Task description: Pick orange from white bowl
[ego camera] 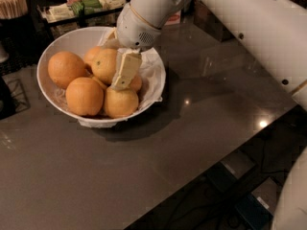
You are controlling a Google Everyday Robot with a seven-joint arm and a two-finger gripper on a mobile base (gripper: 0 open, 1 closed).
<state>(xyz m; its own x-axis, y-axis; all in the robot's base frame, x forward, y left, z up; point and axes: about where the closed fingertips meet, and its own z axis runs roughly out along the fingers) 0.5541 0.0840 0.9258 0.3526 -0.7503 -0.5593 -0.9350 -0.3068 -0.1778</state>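
Note:
The white bowl, lined with white paper, stands at the back left of the dark table. It holds several oranges: one at the left, one at the front, one at the front right, one in the middle. A smaller part of another orange shows at the right. My gripper reaches down from the white arm into the bowl. It sits open around the middle orange, just above the front right one.
A tray of packets and a holder of wooden sticks stand behind the bowl. The table's edge runs diagonally at the front right, with floor and boxes below. My arm's upper link crosses the right side.

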